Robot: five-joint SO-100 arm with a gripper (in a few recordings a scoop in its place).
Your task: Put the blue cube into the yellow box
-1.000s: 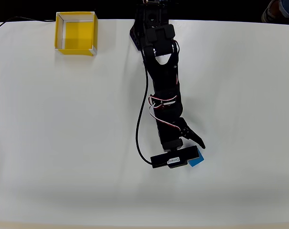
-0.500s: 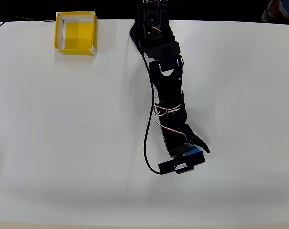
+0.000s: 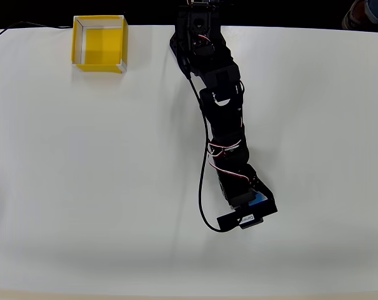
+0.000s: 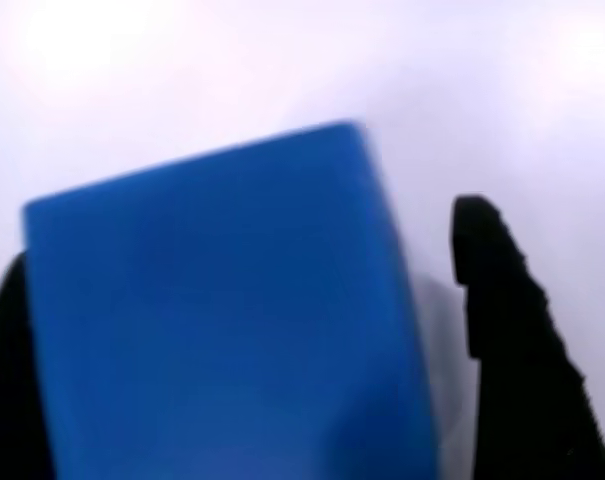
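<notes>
Robotics lab or test bench: a bare white surface (image 3: 82, 187) carries a black servo arm (image 3: 220, 112) with exposed wiring, against a dark surround.

White table (image 3: 82, 175) with the yellow box (image 3: 99, 44) and the blue cube (image 3: 258, 199) on it

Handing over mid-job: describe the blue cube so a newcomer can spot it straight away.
On the white table, follow the black arm from the top edge down to its gripper at lower right of centre in the overhead view. The blue cube sits between the fingers, mostly covered from above; the wrist view shows a gap at the right-hand finger. It is the sole blue item, far from the yellow box.
</notes>
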